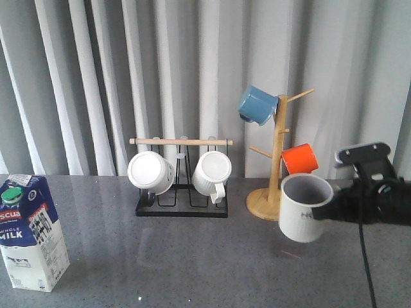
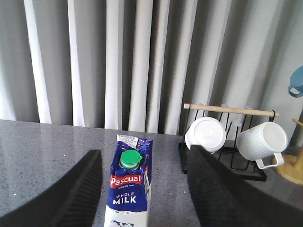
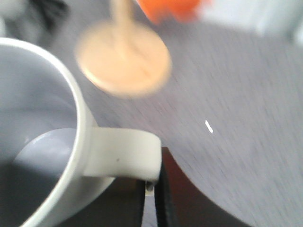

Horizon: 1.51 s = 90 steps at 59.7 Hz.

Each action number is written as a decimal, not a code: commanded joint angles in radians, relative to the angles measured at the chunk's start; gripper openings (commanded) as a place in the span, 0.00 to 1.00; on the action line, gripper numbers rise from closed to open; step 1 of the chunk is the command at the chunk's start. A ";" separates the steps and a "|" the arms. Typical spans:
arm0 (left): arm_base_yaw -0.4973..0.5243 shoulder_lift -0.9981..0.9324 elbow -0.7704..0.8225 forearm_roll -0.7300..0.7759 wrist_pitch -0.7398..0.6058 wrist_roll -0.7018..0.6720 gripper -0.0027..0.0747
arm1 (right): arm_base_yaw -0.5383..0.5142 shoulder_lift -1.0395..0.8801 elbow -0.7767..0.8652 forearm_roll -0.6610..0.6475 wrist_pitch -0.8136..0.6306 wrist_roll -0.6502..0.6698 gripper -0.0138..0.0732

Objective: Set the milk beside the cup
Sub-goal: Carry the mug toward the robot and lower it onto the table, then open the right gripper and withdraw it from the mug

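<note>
The milk (image 1: 30, 234) is a tall carton, blue above and white below, with a green cap; it stands upright at the table's near left. In the left wrist view the milk (image 2: 129, 189) sits between my open left gripper (image 2: 144, 189) fingers, untouched; that gripper is out of the front view. My right gripper (image 1: 334, 206) is shut on the cream handle (image 3: 124, 157) of the cup (image 1: 303, 207), an off-white mug with a grey interior, held just above the table beside the wooden tree's base.
A black wire rack (image 1: 182, 202) with a wooden bar holds two plain white mugs (image 1: 151, 172) at the back centre. A wooden mug tree (image 1: 275, 163) carries a blue mug (image 1: 256, 104) and an orange mug (image 1: 300, 158). Grey curtains hang behind.
</note>
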 commanded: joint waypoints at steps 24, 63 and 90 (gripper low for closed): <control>-0.002 0.004 -0.034 -0.003 -0.070 0.000 0.55 | 0.257 0.096 -0.119 0.023 0.178 0.063 0.16; -0.002 0.004 -0.034 -0.004 -0.065 0.000 0.55 | 0.257 0.133 -0.119 0.019 0.330 0.066 0.46; -0.002 0.004 -0.034 -0.004 -0.056 -0.001 0.55 | 0.256 -0.044 -0.119 -0.039 0.429 0.105 0.65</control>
